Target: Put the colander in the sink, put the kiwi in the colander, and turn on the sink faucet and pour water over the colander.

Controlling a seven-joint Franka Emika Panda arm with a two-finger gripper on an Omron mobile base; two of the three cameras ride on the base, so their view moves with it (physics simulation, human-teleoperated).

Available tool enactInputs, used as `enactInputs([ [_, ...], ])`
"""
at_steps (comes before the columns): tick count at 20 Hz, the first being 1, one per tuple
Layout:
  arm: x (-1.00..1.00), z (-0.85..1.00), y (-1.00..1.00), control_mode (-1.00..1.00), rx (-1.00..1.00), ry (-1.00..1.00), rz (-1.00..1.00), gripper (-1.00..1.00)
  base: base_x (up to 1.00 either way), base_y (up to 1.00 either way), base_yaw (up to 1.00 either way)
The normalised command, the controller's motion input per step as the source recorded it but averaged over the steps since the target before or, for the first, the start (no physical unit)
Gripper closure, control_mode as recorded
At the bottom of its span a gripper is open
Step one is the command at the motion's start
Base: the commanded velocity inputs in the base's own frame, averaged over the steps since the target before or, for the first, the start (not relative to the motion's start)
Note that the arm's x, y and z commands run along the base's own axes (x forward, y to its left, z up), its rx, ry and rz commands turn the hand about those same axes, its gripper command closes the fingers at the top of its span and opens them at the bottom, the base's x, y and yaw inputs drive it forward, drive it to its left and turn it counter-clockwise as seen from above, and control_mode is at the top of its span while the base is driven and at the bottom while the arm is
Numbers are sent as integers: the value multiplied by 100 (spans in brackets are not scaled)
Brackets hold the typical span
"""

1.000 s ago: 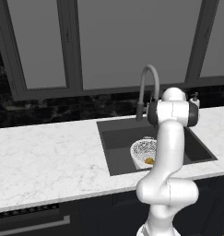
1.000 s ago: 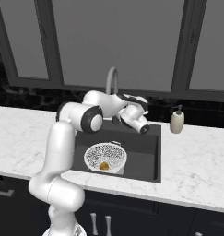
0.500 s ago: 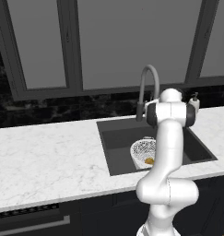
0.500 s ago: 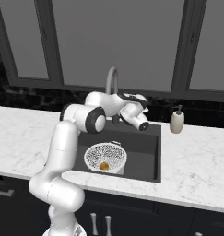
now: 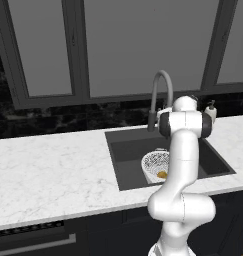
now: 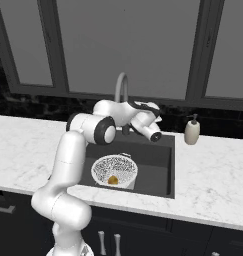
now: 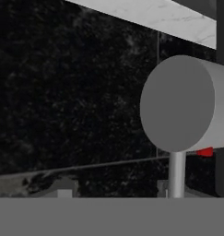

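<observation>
The white mesh colander (image 6: 114, 171) sits in the dark sink (image 6: 154, 159), the kiwi (image 6: 112, 179) inside it. The gripper (image 6: 155, 136) hangs near the sink faucet (image 6: 121, 89). Whether its fingers are parted cannot be told.

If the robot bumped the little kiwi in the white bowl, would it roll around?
Probably a bit. The kiwi looks small and roundish, so a nudge would likely roll it. It sits at the bottom of the colander, whose curved mesh walls should stop it escaping. It looks light beside that wide bowl.

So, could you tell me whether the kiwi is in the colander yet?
Yes, in: the kiwi lies inside the colander, which sits in the sink.
</observation>
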Motion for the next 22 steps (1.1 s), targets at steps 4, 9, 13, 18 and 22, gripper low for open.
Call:
enactInputs([
  [4, 0, 0, -42, -100, 0, -3, -4, 100, 0, 0, 0],
  [9, 0, 0, -64, -100, 0, -3, -8, 100, 0, 0, 0],
  [13, 0, -3, -75, -100, 0, 0, -17, 100, 0, 0, 0],
  [18, 0, -6, -86, -100, 0, 0, -20, 100, 0, 0, 0],
  [22, 0, -18, -100, -100, 3, 0, -9, 100, 0, 0, 0],
])
